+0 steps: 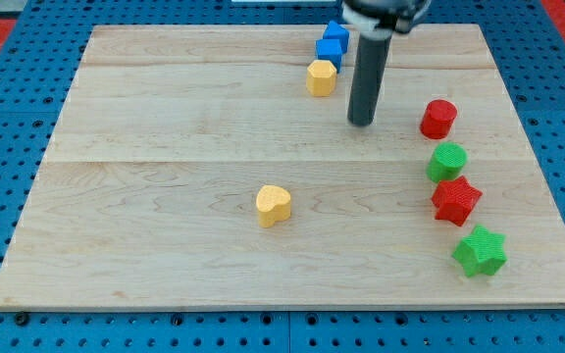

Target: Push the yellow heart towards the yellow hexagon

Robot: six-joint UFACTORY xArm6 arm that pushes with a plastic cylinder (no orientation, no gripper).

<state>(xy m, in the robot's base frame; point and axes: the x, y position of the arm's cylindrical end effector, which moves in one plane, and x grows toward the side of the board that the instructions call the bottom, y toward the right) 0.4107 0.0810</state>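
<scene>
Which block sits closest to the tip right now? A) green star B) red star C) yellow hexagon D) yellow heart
C: my tip rests on the board just to the view's right of and slightly below the yellow hexagon, apart from it, while the yellow heart lies well toward the view's bottom-left.

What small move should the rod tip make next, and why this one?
Probably my tip should travel toward the view's bottom-left, ending just below and left of the yellow heart. The yellow hexagon lies toward the view's top and slightly right of the heart, and my tip now stands far from the heart, right of the hexagon, so it cannot push yet.
</scene>
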